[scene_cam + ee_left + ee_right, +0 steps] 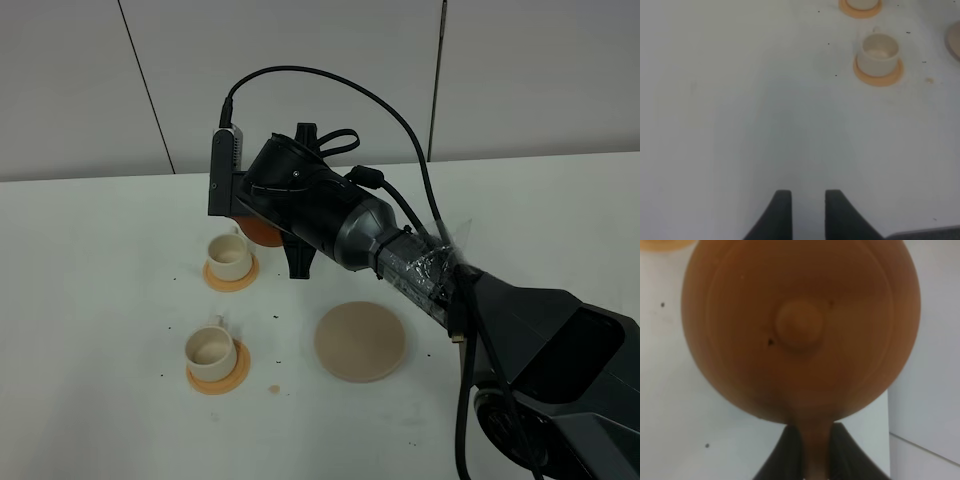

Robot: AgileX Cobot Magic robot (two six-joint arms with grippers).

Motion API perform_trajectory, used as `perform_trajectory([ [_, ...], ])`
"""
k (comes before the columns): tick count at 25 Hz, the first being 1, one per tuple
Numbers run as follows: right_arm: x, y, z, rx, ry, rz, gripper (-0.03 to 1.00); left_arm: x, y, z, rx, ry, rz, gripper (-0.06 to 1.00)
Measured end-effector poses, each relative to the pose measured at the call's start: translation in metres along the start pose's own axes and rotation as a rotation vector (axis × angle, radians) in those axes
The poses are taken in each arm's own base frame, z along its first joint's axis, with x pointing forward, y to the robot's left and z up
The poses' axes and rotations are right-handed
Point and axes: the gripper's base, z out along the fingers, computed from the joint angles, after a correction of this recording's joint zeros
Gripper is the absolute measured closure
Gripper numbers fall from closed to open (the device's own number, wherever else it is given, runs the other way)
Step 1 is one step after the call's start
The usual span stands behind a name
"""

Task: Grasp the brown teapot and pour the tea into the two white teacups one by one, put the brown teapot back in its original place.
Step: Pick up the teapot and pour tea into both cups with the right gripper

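In the exterior high view, the right arm's wrist housing [330,215] covers nearly all of the brown teapot [262,232]. Only a small orange-brown sliver shows, and the right end effector [815,435] is fully hidden there. In the right wrist view, the teapot fills the frame out of focus, one side is cut off by the frame edge, and the spout is hidden. In the left wrist view, the far teacup [860,4] and the beige disc [955,42] are cropped by frame edges. The left end effector [807,195] shows fingertips only. Dark specks [835,75] on the bench [715,100] are too small to identify.
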Motion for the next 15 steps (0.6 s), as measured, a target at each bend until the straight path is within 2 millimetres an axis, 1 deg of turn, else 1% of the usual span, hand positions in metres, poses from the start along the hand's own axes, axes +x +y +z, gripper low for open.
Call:
perform_trajectory([
  [4, 0.000, -0.001, 0.000, 0.009, 0.005, 0.000, 0.87, 0.000, 0.000, 0.000, 0.000, 0.000, 0.000, 0.71],
  [7, 0.001, 0.000, 0.005, 0.027, 0.023, -0.013, 0.87, 0.000, 0.000, 0.000, 0.000, 0.000, 0.000, 0.71],
  [10, 0.002, 0.006, 0.013, 0.019, 0.040, -0.026, 0.87, 0.000, 0.000, 0.000, 0.000, 0.000, 0.000, 0.71],
  [15, 0.002, 0.009, 0.017, 0.025, 0.061, -0.034, 0.87, 0.000, 0.000, 0.000, 0.000, 0.000, 0.000, 0.71],
])
